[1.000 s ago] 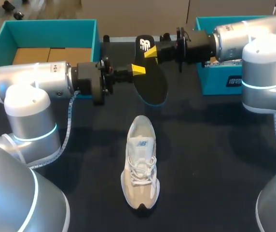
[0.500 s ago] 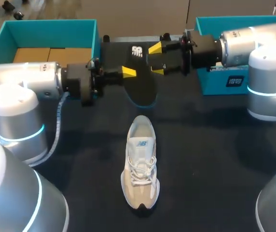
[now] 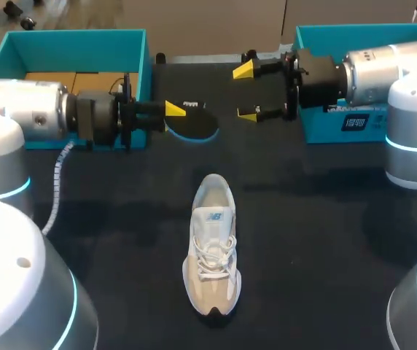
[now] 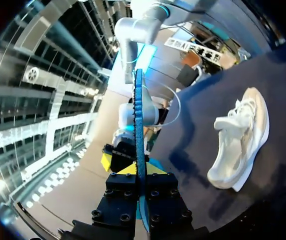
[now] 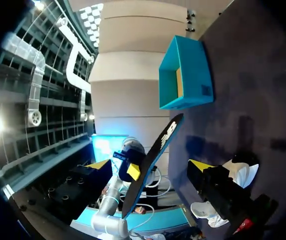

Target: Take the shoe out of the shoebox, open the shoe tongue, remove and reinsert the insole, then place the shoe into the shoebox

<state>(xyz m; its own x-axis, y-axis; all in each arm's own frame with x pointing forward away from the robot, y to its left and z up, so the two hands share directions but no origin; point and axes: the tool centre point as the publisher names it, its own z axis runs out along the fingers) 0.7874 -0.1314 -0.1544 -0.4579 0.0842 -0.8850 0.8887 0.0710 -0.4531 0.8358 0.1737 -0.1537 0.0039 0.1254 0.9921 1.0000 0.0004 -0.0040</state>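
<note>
The insole (image 3: 194, 125) is a thin, flat, black sliver with a bright blue rim and a small white mark near one end. From the left wrist it shows edge-on as a narrow ridged blue strip. The left pincer (image 3: 176, 111) is clamped tight on its side edge about midway along, both black fingers pressed against its faces. The rest juts out ahead of the fingers toward the middle of the dark matte surface (image 3: 325, 240). The right pincer (image 3: 246, 93) stands just beside the insole's far edge, spread wide and gripping nothing, its two yellow wedge tips well apart. The shoe (image 3: 212, 251) rests upright on its sole nearer the front of the surface, well apart from both pincers. It is a pale grey-white trainer with a woven upper, white laces, a beige toe and a thick light sole. Behind the left arm sits the teal shoebox (image 3: 137, 45), smooth-walled, with brown cardboard inside. A second teal box (image 3: 340, 125) lies under the right arm's wrist.
</note>
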